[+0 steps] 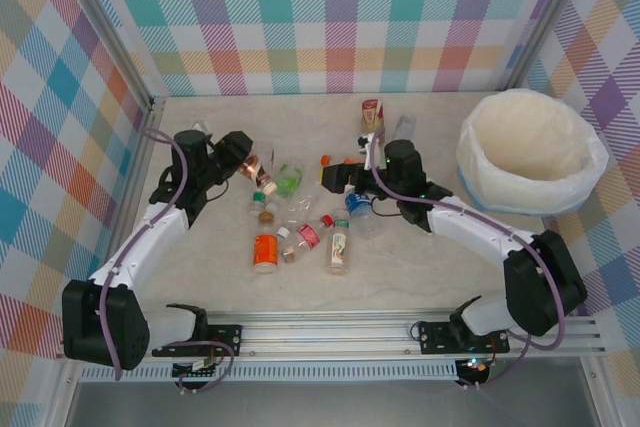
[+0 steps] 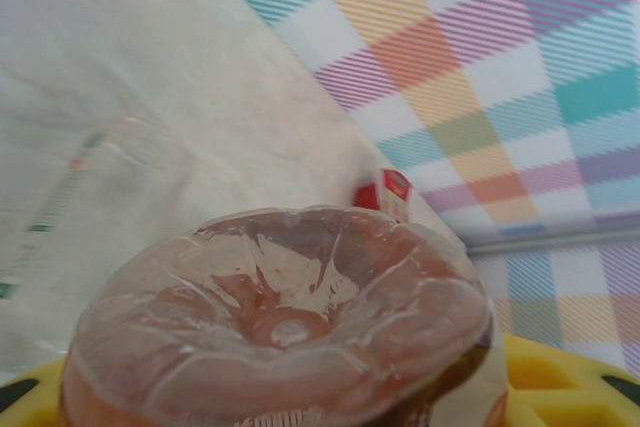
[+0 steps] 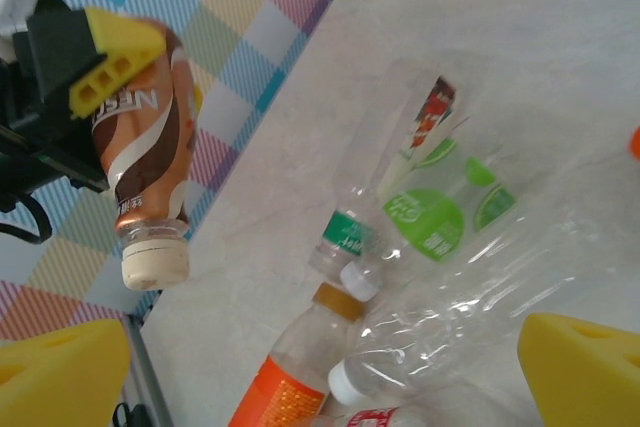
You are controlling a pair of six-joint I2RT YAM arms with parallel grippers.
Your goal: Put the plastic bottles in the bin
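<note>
Left gripper [image 1: 247,158] pinching brown Nescafe bottle [image 3: 145,147], cap down. Lift high over plastic bottles [image 1: 300,232]; release above bin [image 1: 590,162], table's far-right corner. Right gripper [image 1: 335,177] spread.

Quantity of small clear plastic bottles [image 1: 265,252] with coloured labels and caps: about eleven in the top view. Overlapping clear ones between the two end effectors prevent an exact count. Of these, one brown-labelled bottle [image 1: 252,167] is clamped in the left end effector [image 1: 243,158]. Quantity of round white-lined bin [image 1: 478,169]: one, to the right of the right end effector [image 1: 335,177].
</note>
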